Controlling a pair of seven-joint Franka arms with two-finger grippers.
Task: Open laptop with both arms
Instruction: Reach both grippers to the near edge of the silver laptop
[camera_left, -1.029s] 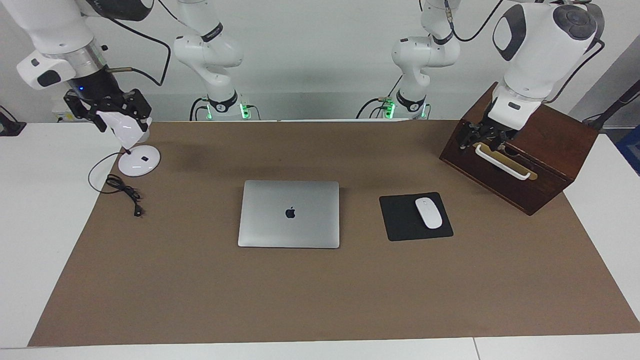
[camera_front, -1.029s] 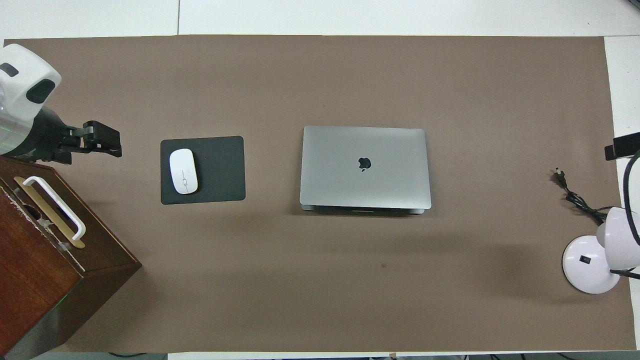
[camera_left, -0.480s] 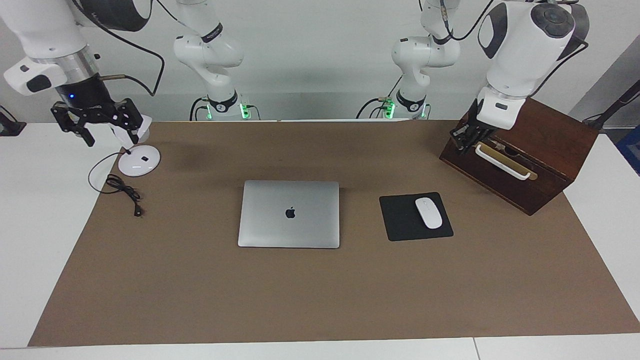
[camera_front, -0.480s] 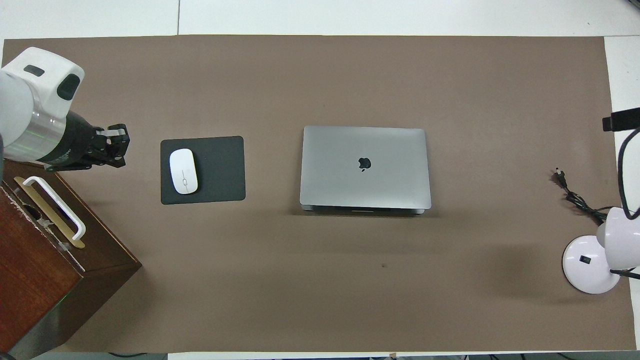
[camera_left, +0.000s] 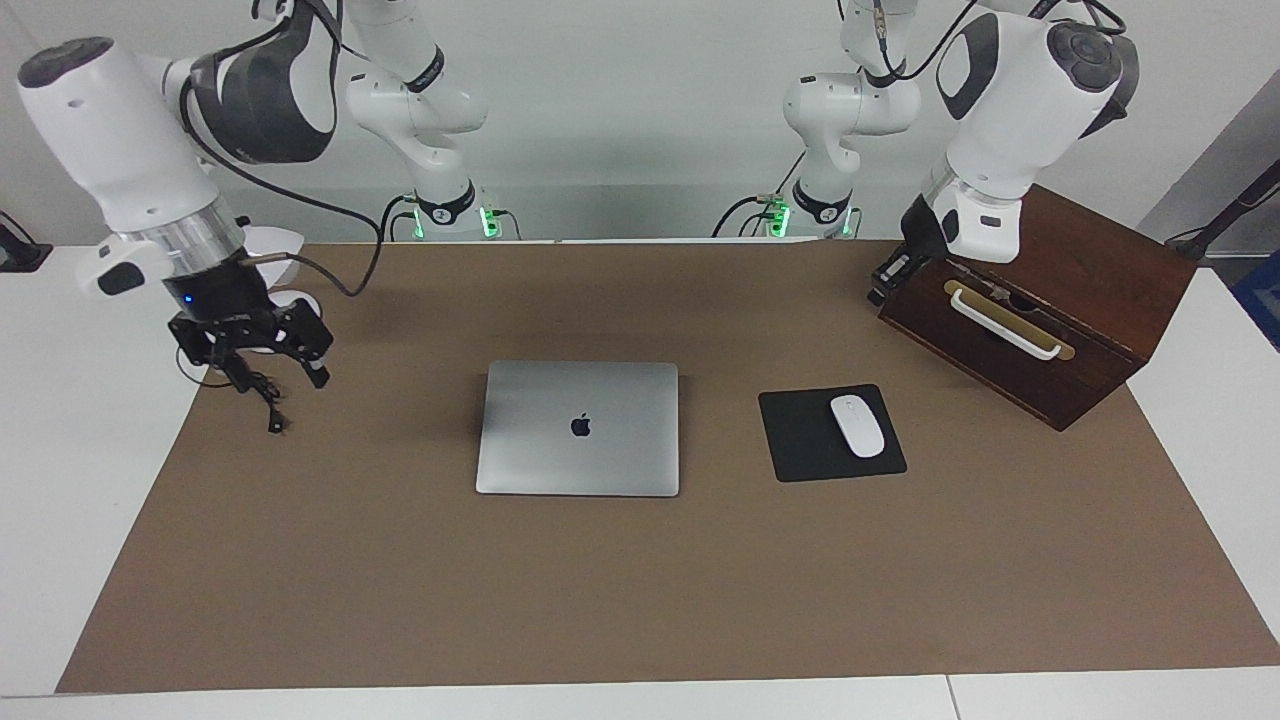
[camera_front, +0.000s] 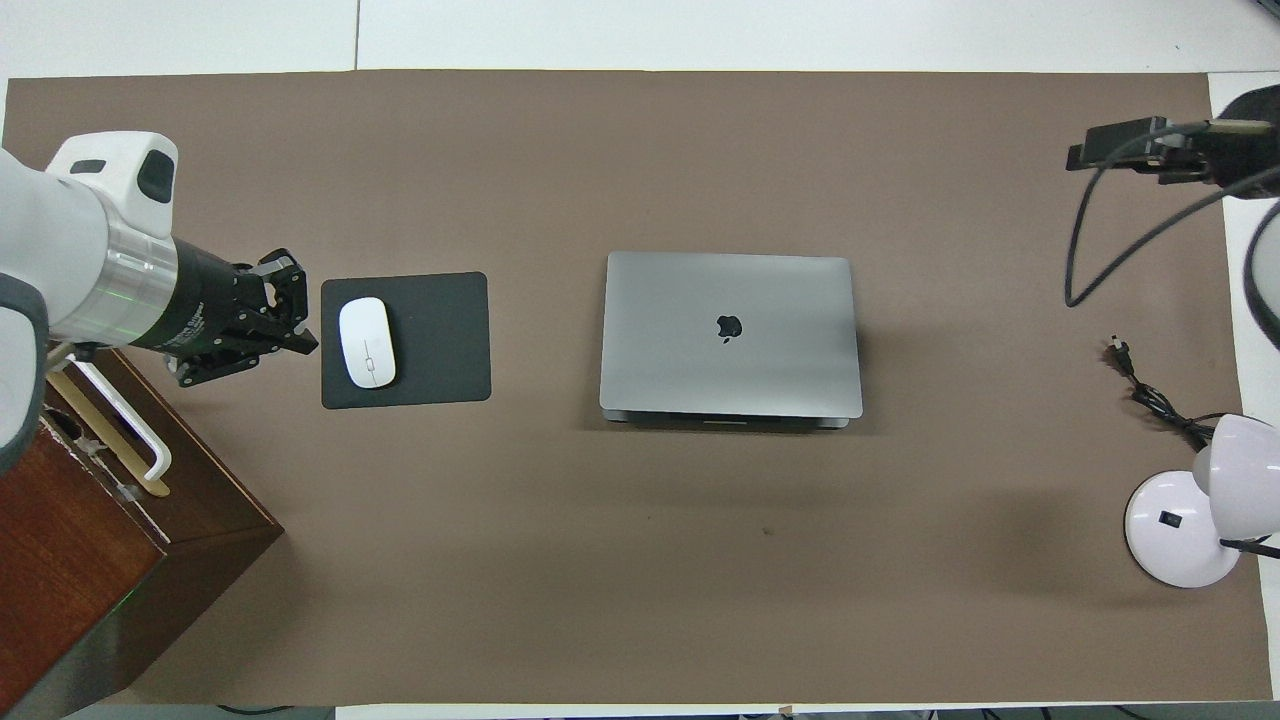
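Observation:
The silver-grey laptop (camera_left: 620, 450) lies closed in the middle of the brown mat, logo up; it also shows in the overhead view (camera_front: 780, 300). My right gripper (camera_left: 272, 378) is open and empty, hanging high over the black cable toward the right arm's end of the mat, well apart from the laptop; in the overhead view it (camera_front: 1100, 150) shows at the mat's edge. My left gripper (camera_left: 885, 285) is closed and empty in the air by the wooden box's corner; in the overhead view it (camera_front: 300, 312) is next to the mouse pad.
A black mouse pad (camera_left: 800, 440) with a white mouse (camera_left: 857, 425) lies beside the laptop toward the left arm's end. A dark wooden box (camera_left: 1040, 330) with a white handle stands at that end. A white desk lamp (camera_front: 1180, 530) and its black cable (camera_front: 1140, 385) are at the right arm's end.
My right gripper has come down a little from over the lamp to high above the cable. My left gripper has moved off the box's front toward the mouse pad. The laptop has not moved.

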